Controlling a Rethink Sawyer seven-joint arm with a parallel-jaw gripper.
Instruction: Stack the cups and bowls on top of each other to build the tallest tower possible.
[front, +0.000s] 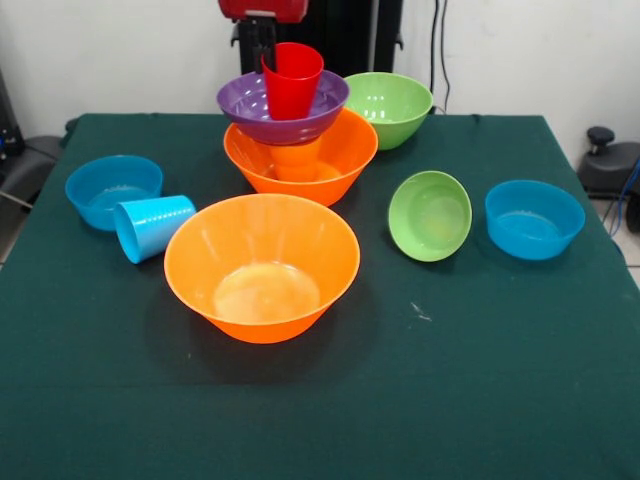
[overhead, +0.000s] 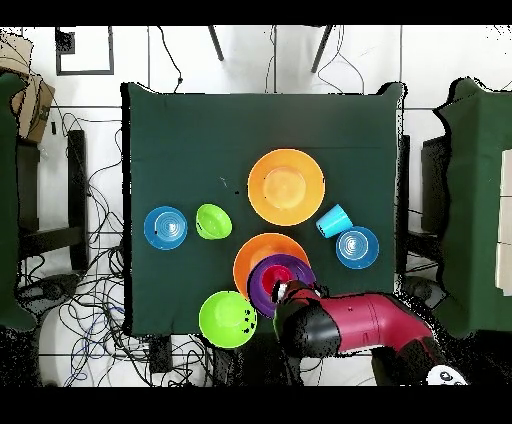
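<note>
The tower stands at the far middle of the table: a large orange bowl (front: 335, 165), an orange cup (front: 296, 160) in it, a purple bowl (front: 245, 105) on the cup, and a red cup (front: 292, 82) standing slightly tilted in the purple bowl. My gripper (front: 258, 45) grips the red cup's left rim. In the overhead view my arm (overhead: 350, 325) covers part of the purple bowl (overhead: 272, 280) and of the orange bowl (overhead: 258, 255). A light blue cup (front: 152, 227) lies on its side.
A second large orange bowl (front: 262, 265) sits near the middle front. Small blue bowls stand at the left (front: 113, 190) and right (front: 534, 218). A small green bowl (front: 430, 215) is tipped on its side. A large green bowl (front: 388, 108) stands next to the tower.
</note>
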